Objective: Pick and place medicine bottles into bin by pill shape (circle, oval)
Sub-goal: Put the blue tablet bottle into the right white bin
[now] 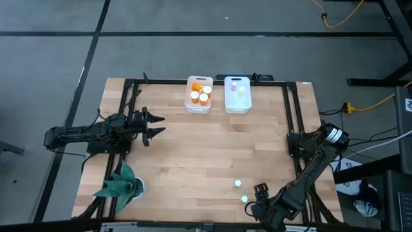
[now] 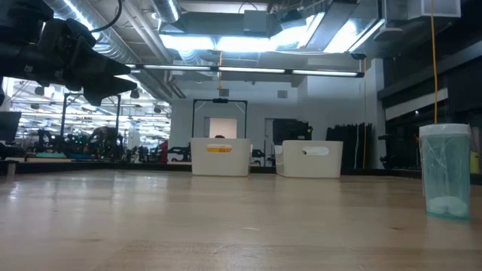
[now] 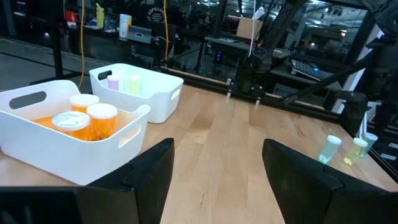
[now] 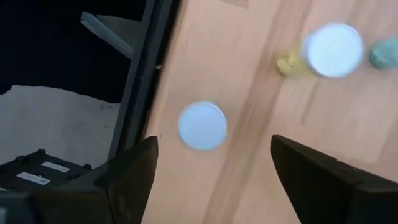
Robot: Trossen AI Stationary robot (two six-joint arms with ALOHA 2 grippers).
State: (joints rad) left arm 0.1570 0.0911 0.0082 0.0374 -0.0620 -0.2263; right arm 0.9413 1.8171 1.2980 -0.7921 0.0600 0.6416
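Right claw (image 4: 211, 168) hangs spread and empty above the near right edge of the tabletop (image 1: 193, 154), looking straight down on a small bottle (image 4: 203, 126) that stands upright just ahead of the gap between its fingers, close to the tabletop's edge. In the high view that bottle (image 1: 244, 198) is hidden under the right claw (image 1: 257, 196), and a second small bottle (image 1: 237, 183) stands slightly farther in. Both stand with their long axes vertical, so from the right claw their round white caps show, and the claw would, I judge, have to drop over the cap with a finger on either side. The right arm is plainly the nearer one; the left claw (image 1: 158, 124) waits well apart at the left side, released and holding nothing, pointed across the table.

Seen level from the low view, one bottle (image 2: 446, 172) is a pale green, see-through cylinder with a few pale pills lying at its bottom; their shape is too small to tell. Small yellow pills lie inside the second bottle (image 4: 333, 50). At the far edge, the left bin (image 1: 199, 94) holds orange bottles (image 1: 201, 94), and the right bin (image 1: 237, 94) holds small pale ones.
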